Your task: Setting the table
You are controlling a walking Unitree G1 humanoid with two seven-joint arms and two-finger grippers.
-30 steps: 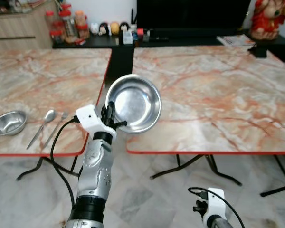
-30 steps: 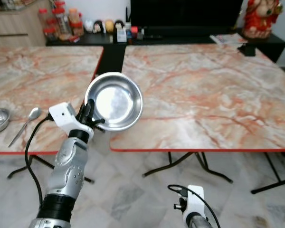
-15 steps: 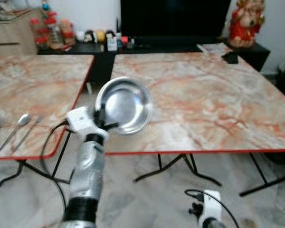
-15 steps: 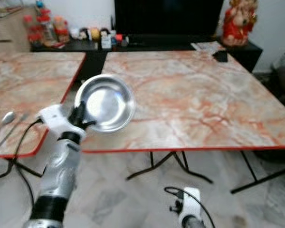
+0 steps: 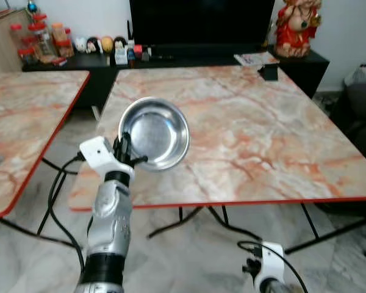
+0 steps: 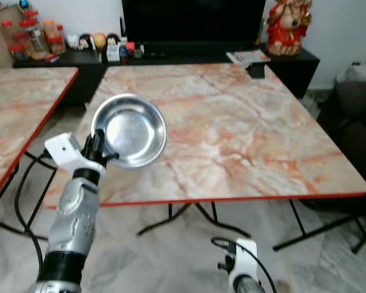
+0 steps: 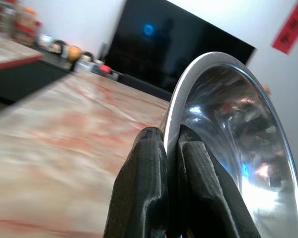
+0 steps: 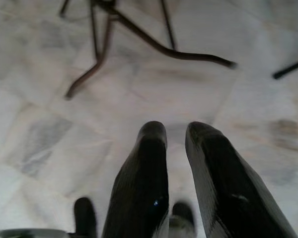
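A shiny steel bowl (image 5: 154,132) hangs tilted on its side in the air, over the near left corner of the marble table (image 5: 250,128). My left gripper (image 5: 127,154) is shut on the bowl's rim from the left. In the left wrist view both black fingers (image 7: 149,163) pinch the rim, one on each side of the bowl (image 7: 233,148). The right gripper (image 8: 176,131) hangs low over the floor tiles, open with nothing in it; its white wrist (image 5: 269,253) shows at the bottom of the head views.
A second marble table (image 5: 24,116) stands to the left across a narrow gap. Behind are a black cabinet (image 5: 171,58) with jars (image 5: 43,39) and a red statue (image 5: 293,24). A dark seat (image 5: 361,104) stands at the right. Metal table legs (image 8: 139,34) cross the floor.
The camera has swung to the right, so the left table with its small bowl, spoon and fork has slid partly out of view. The left gripper still holds the bowl.
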